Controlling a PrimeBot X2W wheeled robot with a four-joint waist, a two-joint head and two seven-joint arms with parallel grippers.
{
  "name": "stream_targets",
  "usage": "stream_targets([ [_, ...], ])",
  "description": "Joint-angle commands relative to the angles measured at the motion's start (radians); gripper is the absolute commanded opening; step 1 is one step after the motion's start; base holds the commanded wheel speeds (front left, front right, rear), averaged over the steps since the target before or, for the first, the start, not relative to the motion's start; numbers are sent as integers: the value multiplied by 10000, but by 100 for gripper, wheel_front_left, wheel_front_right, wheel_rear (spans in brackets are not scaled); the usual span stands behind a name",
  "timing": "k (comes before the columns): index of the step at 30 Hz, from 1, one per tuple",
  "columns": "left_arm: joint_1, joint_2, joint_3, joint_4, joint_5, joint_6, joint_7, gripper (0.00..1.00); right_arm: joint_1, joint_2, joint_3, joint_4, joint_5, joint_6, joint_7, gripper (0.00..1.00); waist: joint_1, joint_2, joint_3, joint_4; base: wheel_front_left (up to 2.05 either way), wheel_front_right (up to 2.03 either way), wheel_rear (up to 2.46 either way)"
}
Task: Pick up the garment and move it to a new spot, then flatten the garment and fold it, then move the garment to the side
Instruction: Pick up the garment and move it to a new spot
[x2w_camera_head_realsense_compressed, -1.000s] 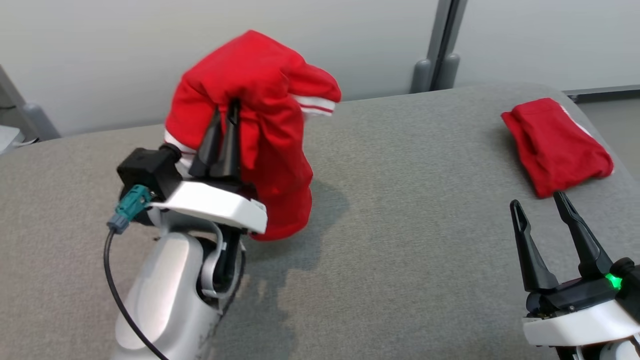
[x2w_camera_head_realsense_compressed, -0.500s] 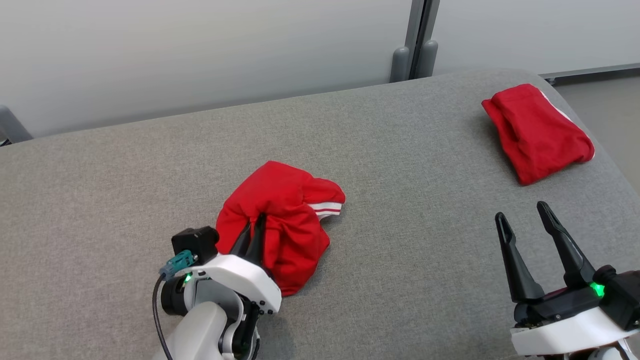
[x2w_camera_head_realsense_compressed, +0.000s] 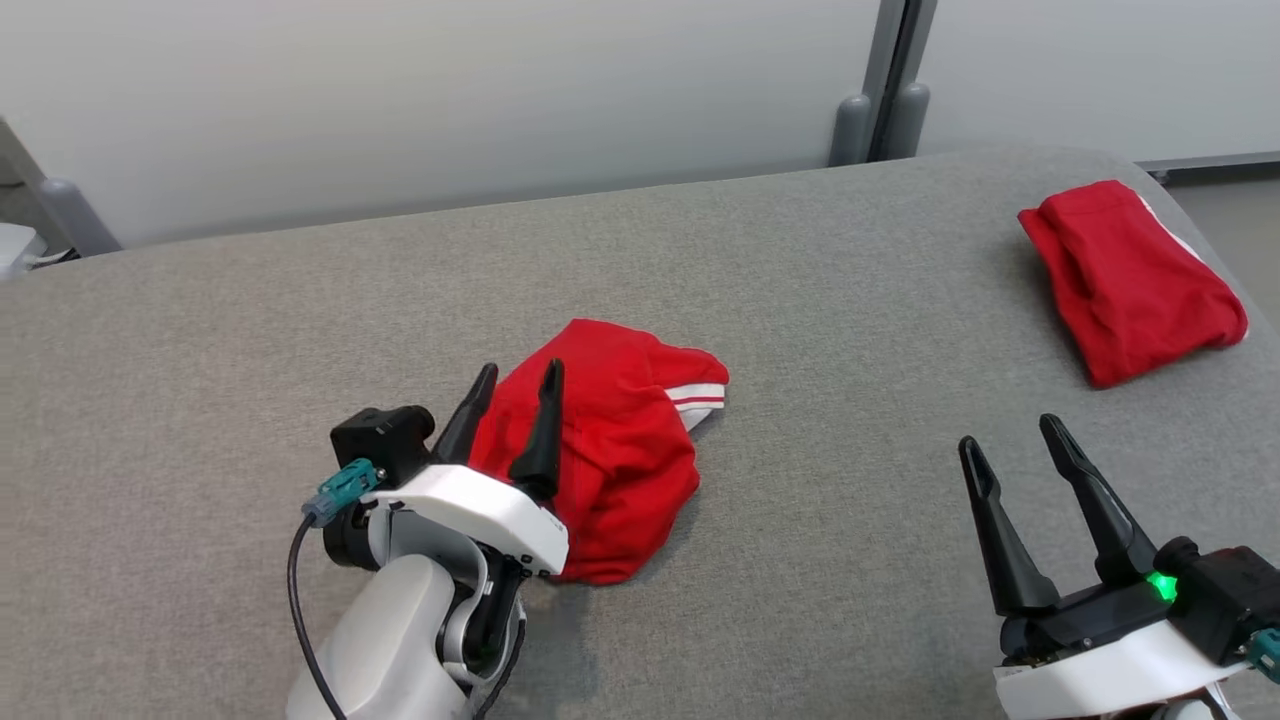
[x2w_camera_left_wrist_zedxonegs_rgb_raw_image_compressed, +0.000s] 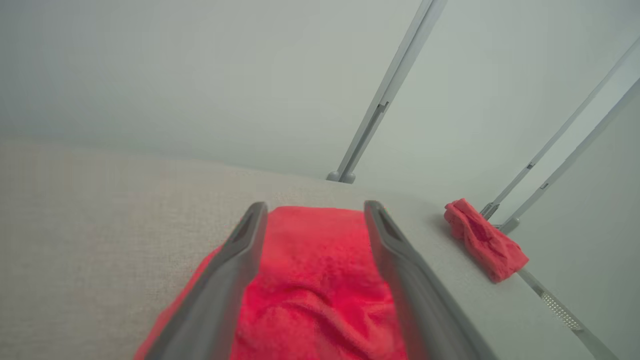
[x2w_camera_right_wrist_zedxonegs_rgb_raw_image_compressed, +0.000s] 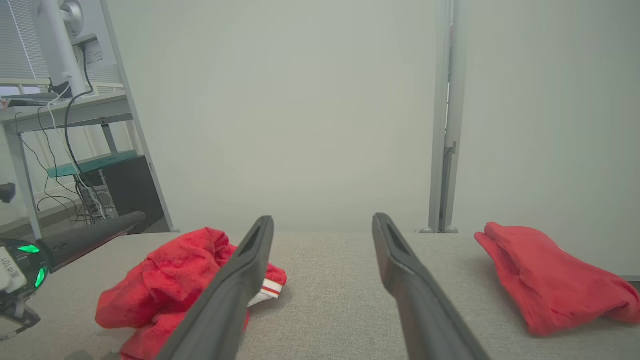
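Observation:
The garment (x2w_camera_head_realsense_compressed: 620, 440) is a crumpled red piece with a white-striped hem, lying in a heap on the grey padded table (x2w_camera_head_realsense_compressed: 850, 300) left of centre. My left gripper (x2w_camera_head_realsense_compressed: 520, 368) stands open at the garment's left edge, one finger on each side of a fold, holding nothing. In the left wrist view the red cloth (x2w_camera_left_wrist_zedxonegs_rgb_raw_image_compressed: 315, 280) lies between and below the spread fingers of that gripper (x2w_camera_left_wrist_zedxonegs_rgb_raw_image_compressed: 315, 204). My right gripper (x2w_camera_head_realsense_compressed: 1009, 432) is open and empty near the front right, well clear of the garment (x2w_camera_right_wrist_zedxonegs_rgb_raw_image_compressed: 170, 280), its gripper (x2w_camera_right_wrist_zedxonegs_rgb_raw_image_compressed: 322, 217) aimed at the back wall.
A second red garment (x2w_camera_head_realsense_compressed: 1130, 285), folded, lies at the table's far right corner, also seen as a red bundle (x2w_camera_left_wrist_zedxonegs_rgb_raw_image_compressed: 485, 245) and a red bundle (x2w_camera_right_wrist_zedxonegs_rgb_raw_image_compressed: 550, 285). A pale wall with a grey post (x2w_camera_head_realsense_compressed: 880, 100) runs behind the table. A desk with cables (x2w_camera_right_wrist_zedxonegs_rgb_raw_image_compressed: 60, 110) stands off to the left.
The left gripper lowered the garment from the air onto the table, then opened and let it go. The head camera shifted. The right gripper stayed open.

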Motion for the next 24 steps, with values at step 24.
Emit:
stream_targets([
  [24, 3998, 170, 3982, -4025, 3461, 166, -133, 100, 723, 1190, -1032, 875, -269, 12, -105, 100, 0, 0, -1581, 1863, 0, 0, 0],
])
